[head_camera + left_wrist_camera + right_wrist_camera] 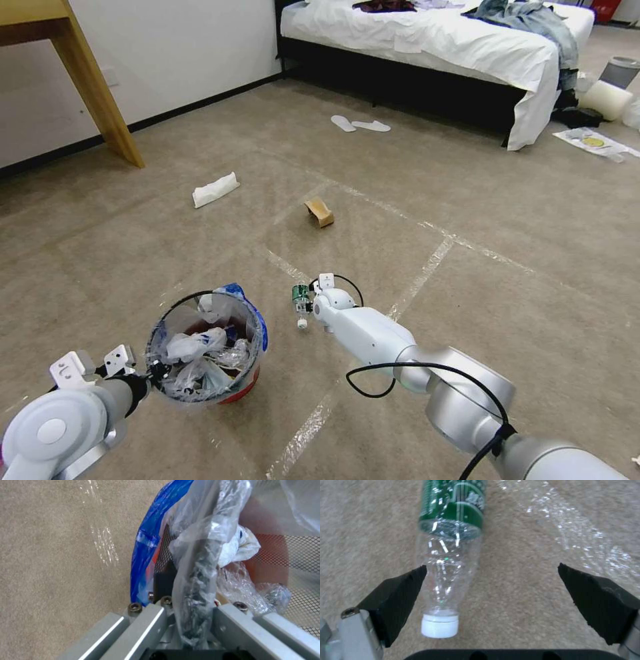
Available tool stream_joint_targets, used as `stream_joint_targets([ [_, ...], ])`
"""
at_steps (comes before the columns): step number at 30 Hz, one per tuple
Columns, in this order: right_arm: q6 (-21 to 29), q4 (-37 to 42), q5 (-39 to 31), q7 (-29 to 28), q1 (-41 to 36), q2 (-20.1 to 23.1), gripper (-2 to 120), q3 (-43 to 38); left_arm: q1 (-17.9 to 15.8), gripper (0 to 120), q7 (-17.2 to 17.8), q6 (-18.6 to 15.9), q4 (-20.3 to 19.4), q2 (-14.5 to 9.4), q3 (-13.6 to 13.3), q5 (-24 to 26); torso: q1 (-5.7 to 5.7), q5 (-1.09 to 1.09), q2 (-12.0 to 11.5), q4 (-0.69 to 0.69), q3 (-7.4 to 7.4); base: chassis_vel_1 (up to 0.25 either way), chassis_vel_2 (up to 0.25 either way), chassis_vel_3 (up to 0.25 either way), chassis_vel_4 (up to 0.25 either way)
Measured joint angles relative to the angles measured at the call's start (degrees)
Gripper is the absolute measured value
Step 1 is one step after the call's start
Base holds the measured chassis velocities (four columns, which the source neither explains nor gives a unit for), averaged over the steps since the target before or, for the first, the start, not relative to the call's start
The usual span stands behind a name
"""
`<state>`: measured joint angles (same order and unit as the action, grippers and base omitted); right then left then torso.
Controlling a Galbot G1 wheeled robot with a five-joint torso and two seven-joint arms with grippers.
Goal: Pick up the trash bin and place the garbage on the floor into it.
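Soft, even light is filling the room, leaving only faint shadows on the carpet (507,220). Glare is glinting off the tape lines (427,267) and the bin's liner (200,555). The head view is bending lines toward its edges. Both wrist views are looking soft, the bottle (450,555) slightly blurred.

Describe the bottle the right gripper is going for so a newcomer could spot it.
On the carpet floor, look right of the trash bin held by the left gripper. The bottle lies on its side between the fingers of the open right gripper. Its green label and white cap set it apart from the brown carton and white tissue.
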<state>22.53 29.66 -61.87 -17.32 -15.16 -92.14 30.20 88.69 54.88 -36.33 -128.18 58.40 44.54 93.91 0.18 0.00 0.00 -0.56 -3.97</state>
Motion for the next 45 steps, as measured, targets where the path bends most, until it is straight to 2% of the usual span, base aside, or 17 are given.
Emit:
stream_joint_targets([
  [24,-3.17,-1.97,2.16,6.29,0.12,0.00,100,2.00,0.06,0,-0.86,0.14,-0.36,1.19,-0.93,-1.76,0.00,0.00,0.00,0.00,0.00,0.000,0.000,0.000,0.000],
  [45,-3.83,-1.91,2.05,8.24,-1.69,0.00,100,4.43,-0.01,0,-1.78,0.21,0.08,1.44,-0.96,-2.66,0.00,0.00,0.00,0.00,0.00,0.000,0.000,0.000,0.000],
])
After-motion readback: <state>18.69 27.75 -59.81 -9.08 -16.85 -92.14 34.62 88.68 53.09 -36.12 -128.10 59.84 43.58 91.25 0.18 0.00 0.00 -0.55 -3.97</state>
